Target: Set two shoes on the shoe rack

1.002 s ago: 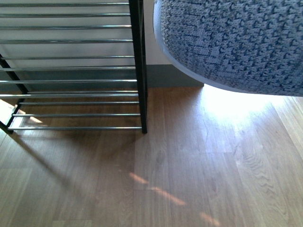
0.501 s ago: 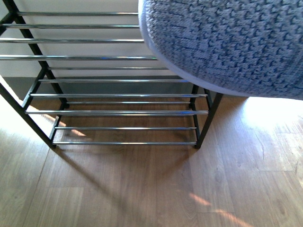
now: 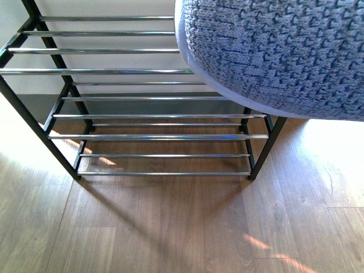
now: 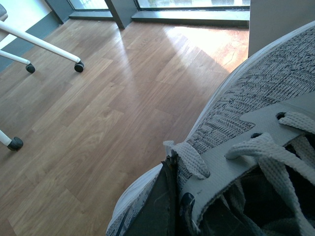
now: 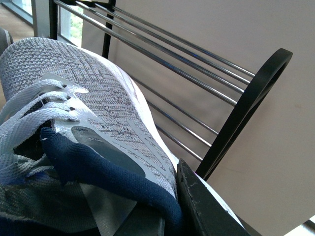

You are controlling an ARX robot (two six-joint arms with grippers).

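You have one grey knit sneaker [image 4: 236, 113], grey-laced, aloft, and a navy-collared second sneaker [image 5: 98, 98] close beside the upright chrome-rodded shoe rack [image 3: 153, 136].

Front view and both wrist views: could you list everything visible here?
Left-held sneaker: one, grey knit, grey laces, above the floor.
Right-held sneaker: one, grey knit, navy collar, close to the rack's rods.
Shoe rack: one, black frame, chrome rods, on the floor against the wall.
Floor: one, brown wood.
Wall: one, white, behind the rack.
Wheeled legs: three, white with black castors, on the floor.
Left tool: one, dark, clamped on its sneaker's opening.
Right tool: one, black, clamped on the navy collar.
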